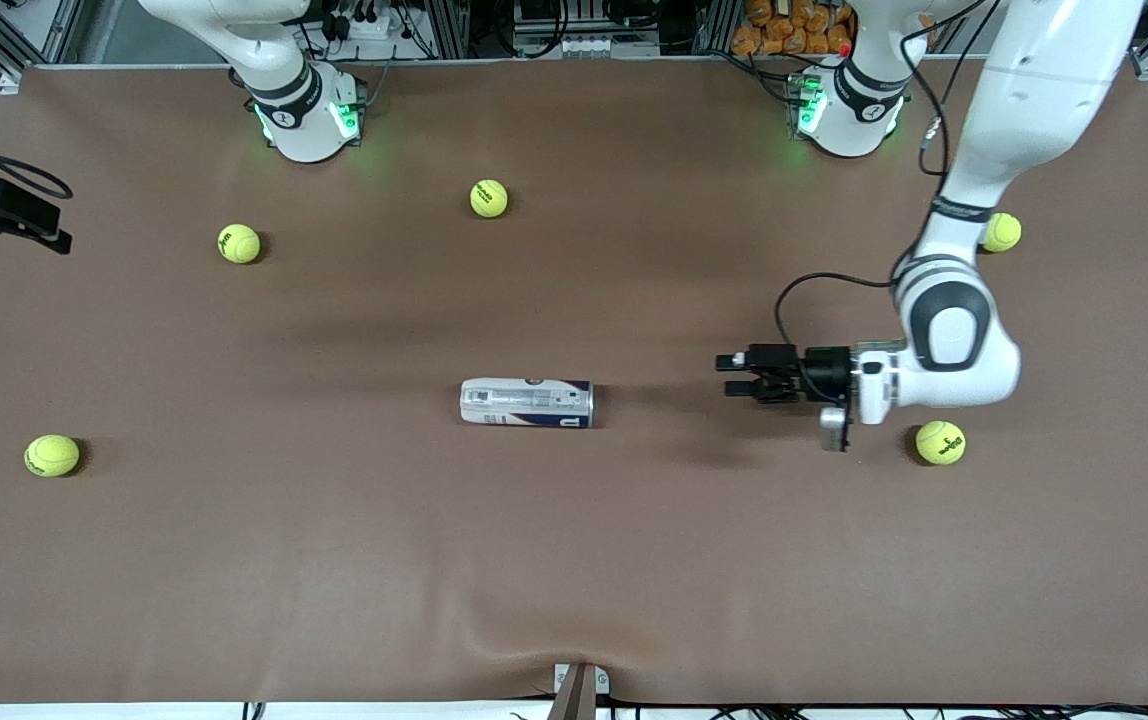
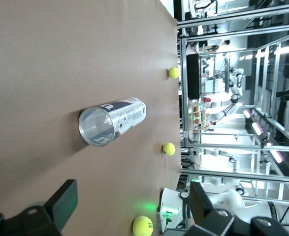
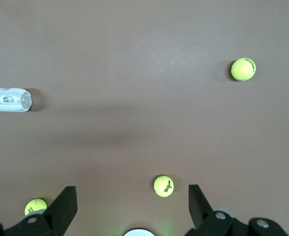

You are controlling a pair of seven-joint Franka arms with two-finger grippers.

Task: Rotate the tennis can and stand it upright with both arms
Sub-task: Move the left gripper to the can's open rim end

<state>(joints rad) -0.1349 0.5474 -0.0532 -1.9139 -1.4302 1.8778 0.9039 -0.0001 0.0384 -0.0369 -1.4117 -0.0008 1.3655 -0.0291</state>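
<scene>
The tennis can [image 1: 527, 403] lies on its side in the middle of the brown table, a clear tube with a white-and-navy label. Its open round end [image 2: 99, 127] faces the left arm's end of the table. My left gripper [image 1: 734, 375] hangs low over the table, level with the can and a short way off that end, fingers open and empty. In the left wrist view its gripper [image 2: 132, 204] points at the can [image 2: 112, 120]. My right gripper [image 3: 131, 201] is open and empty, high above the table near its base, at the left edge of the front view. The can [image 3: 9, 100] shows there too.
Several yellow-green tennis balls lie scattered: one [image 1: 940, 442] by the left arm's wrist, one [image 1: 1002, 232] partly hidden by its forearm, others [image 1: 489, 198], [image 1: 238, 243], [image 1: 52, 455] toward the right arm's end. My right gripper [image 1: 4, 215] sticks in at that table end.
</scene>
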